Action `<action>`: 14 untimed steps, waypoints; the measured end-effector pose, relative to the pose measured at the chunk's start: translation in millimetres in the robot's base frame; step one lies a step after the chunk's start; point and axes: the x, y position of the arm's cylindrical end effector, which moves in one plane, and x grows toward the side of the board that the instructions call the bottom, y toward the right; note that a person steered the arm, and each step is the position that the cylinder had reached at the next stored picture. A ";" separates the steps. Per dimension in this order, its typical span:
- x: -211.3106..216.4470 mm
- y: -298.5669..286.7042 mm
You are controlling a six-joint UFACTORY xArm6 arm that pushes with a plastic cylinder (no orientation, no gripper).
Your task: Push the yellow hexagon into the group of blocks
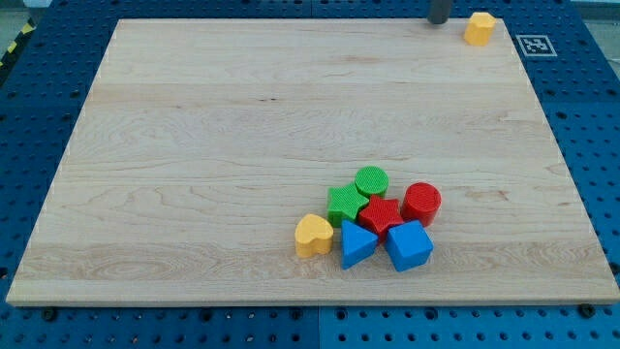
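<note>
Sitting at the upper right of the frame, the yellow hexagon lies close to the top edge of the wooden board, well apart from everything else. My tip shows at the top edge of the frame, just to the left of the hexagon and not touching it; being a bare rod, it has no jaws to open or close and has hold of nothing. The group lies in the lower middle of the frame, right of centre: a green cylinder, a green star-like block, a red cylinder, a red ridged block (its exact shape is hard to make out), a blue triangle, a blue angular block and a yellow heart at the cluster's left end. I judge the task to be at its approach step, with the push not yet begun. The next move calls for bringing my tip round to the upper right side of the hexagon, opposite the group, then driving it down and leftward across the bare board toward the cluster, keeping the contact centred so the block does not slip off sideways.
</note>
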 end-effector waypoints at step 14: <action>273.5 94.4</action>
